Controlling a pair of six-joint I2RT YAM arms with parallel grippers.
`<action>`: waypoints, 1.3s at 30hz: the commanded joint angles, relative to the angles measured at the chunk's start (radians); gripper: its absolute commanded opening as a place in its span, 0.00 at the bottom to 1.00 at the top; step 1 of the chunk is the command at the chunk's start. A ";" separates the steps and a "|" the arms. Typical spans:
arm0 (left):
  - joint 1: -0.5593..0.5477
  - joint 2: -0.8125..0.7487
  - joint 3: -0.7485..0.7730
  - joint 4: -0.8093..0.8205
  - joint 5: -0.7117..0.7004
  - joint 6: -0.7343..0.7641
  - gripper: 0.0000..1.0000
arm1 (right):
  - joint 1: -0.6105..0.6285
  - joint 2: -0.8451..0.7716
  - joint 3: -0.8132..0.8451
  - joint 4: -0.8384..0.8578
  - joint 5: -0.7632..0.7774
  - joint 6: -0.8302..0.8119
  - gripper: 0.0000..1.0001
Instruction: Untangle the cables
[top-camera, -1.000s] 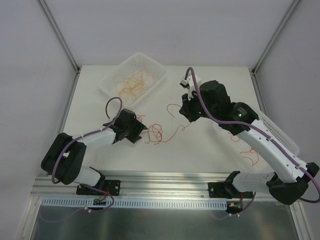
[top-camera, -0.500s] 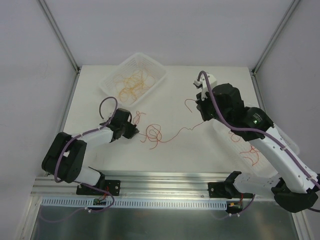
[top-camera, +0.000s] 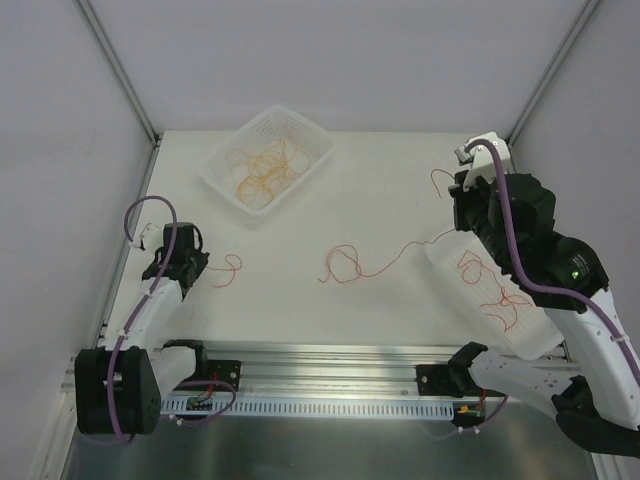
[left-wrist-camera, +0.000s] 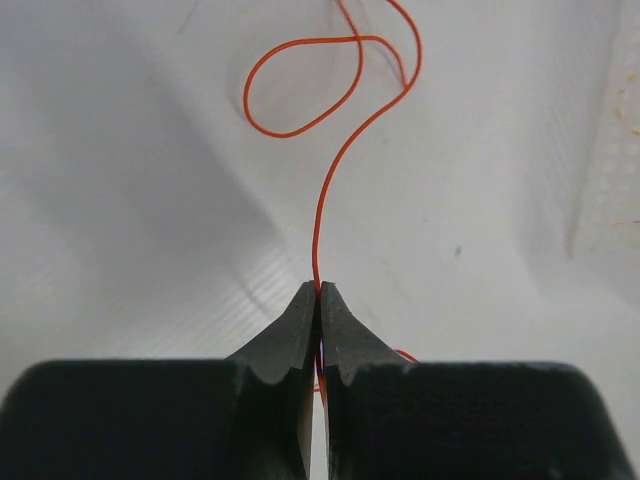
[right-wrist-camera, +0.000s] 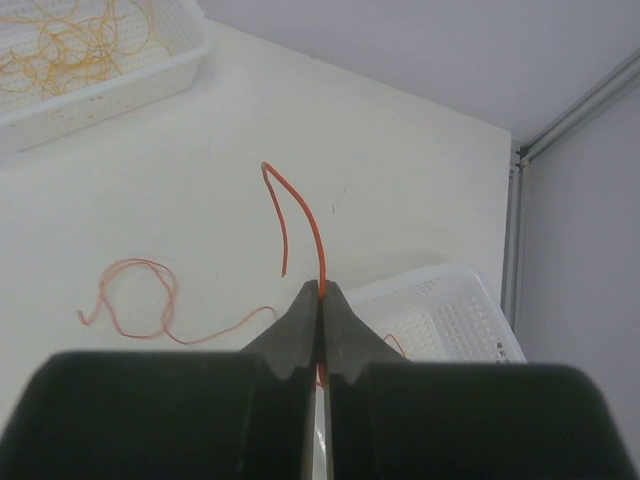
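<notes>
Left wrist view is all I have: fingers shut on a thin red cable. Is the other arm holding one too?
Observer: Yes, the right gripper is shut on a long red cable.
Operator: Are the two tangled together?
Observer: No. In the top view your short red cable lies apart from it, with bare table between them.
Operator: Any baskets nearby?
Observer: Two: a far basket of orange cables, and a right basket holding more red cables.
</notes>
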 joint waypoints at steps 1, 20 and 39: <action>0.029 0.029 0.050 -0.070 -0.026 0.177 0.00 | -0.009 0.003 0.044 0.043 -0.063 -0.006 0.01; -0.128 0.055 0.239 -0.063 0.686 0.506 0.88 | -0.010 0.125 0.144 0.129 -0.736 0.155 0.01; -0.628 0.624 0.651 0.064 0.772 0.739 0.84 | -0.010 0.065 -0.051 0.203 -0.708 0.215 0.01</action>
